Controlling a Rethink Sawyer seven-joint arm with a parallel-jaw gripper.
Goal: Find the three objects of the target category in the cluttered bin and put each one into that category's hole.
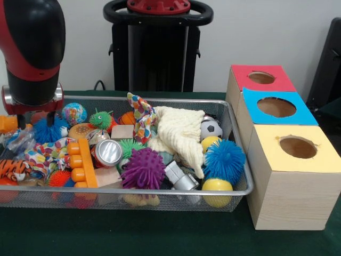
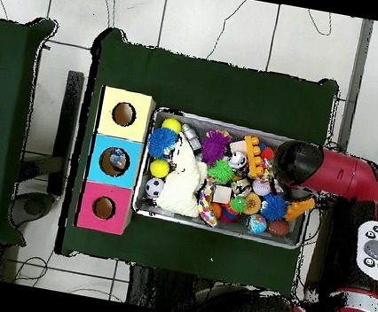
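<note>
Item one, your search ground: a silver wire-mesh bin (image 1: 234,140) on the green-covered desk (image 1: 160,234), packed with toys. The target category is not shown, so you have only candidates.

Contents, right end in the front view:
- blue spiky rubber ball (image 1: 224,159), against the right wall
- two smooth yellow balls, one (image 1: 217,191) at the front corner, one (image 1: 209,143) just behind the blue ball
- small black-and-white football (image 1: 211,128)
- cream knitted cloth (image 1: 180,136), draped over the middle

Centre:
- purple spiky rubber ball (image 1: 143,168)
- shiny metal can (image 1: 108,152), lying on its side
- grey metal fitting (image 1: 180,178)
- multicoloured patterned cloth (image 1: 141,116), standing up in a peak
- green spiky ball (image 1: 101,118)

Left end:
- orange plastic building brick (image 1: 82,162), lying lengthwise
- tiger-striped soft toy (image 1: 13,169)
- globe-patterned ball (image 1: 73,113)

Item two: three wooden boxes in a row just right of the bin, each with a round hole on top: yellow-topped box (image 1: 295,178), blue-topped box (image 1: 277,108), pink-topped box (image 1: 261,78). In the overhead view something seems to lie inside the blue box's hole; you cannot make out what.

Item three: the red and black robot arm (image 1: 33,50) hangs over the bin's left end. Its gripper (image 1: 32,121) is sunk among the toys, and its fingers stand wide open.
</note>
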